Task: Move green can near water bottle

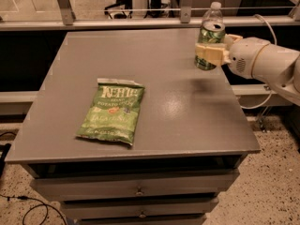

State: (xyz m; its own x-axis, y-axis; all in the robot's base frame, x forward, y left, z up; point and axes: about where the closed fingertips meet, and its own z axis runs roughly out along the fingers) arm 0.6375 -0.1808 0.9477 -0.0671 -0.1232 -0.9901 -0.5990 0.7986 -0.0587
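Gripper [209, 54] fingers clamped on can [208, 34], directly in front of bottle [213, 14], nearly touching. Held upright and low over table [140, 55], probably for set-down here. Chip bag [112, 111] well left of bottle.

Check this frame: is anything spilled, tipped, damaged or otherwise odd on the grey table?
Nothing stands out. The small light-green metal can is upright in the cream two-finger gripper at the back right of the grey table, just in front of the upright clear plastic water bottle. The flat green chip bag lies intact mid-table.
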